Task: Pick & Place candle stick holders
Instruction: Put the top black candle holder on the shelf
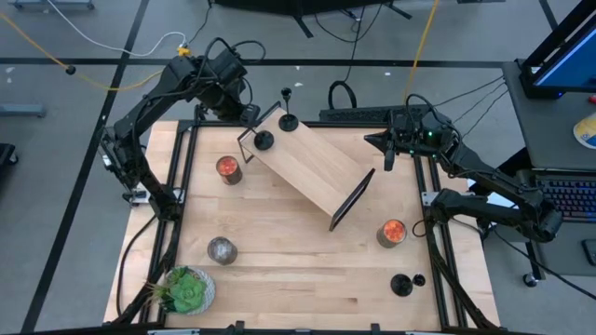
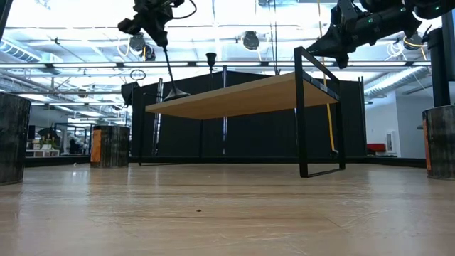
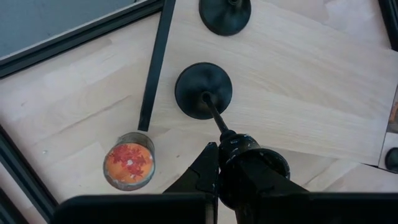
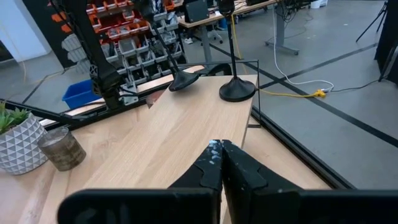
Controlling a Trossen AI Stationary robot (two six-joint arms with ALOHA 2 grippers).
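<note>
**Left claw grips a candle stick holder on the small raised shelf**

The left claw is over the far left corner of the small wooden shelf, a light board on black metal legs standing diagonally on the tabletop. It is clenched on the top of the thin stem of a candle stick holder, whose round black base rests on the shelf board, with the stem leaning. A second candle stick holder stands upright just beside it on the same end of the shelf. Two more black pieces sit on the tabletop near the front right corner.

The right claw hangs clenched and empty above the far right part of the tabletop, near the shelf's right end.

Also on the tabletop: a red-topped candle jar left of the shelf, another at the right, a grey jar, and a potted green plant at the front left corner.
</note>
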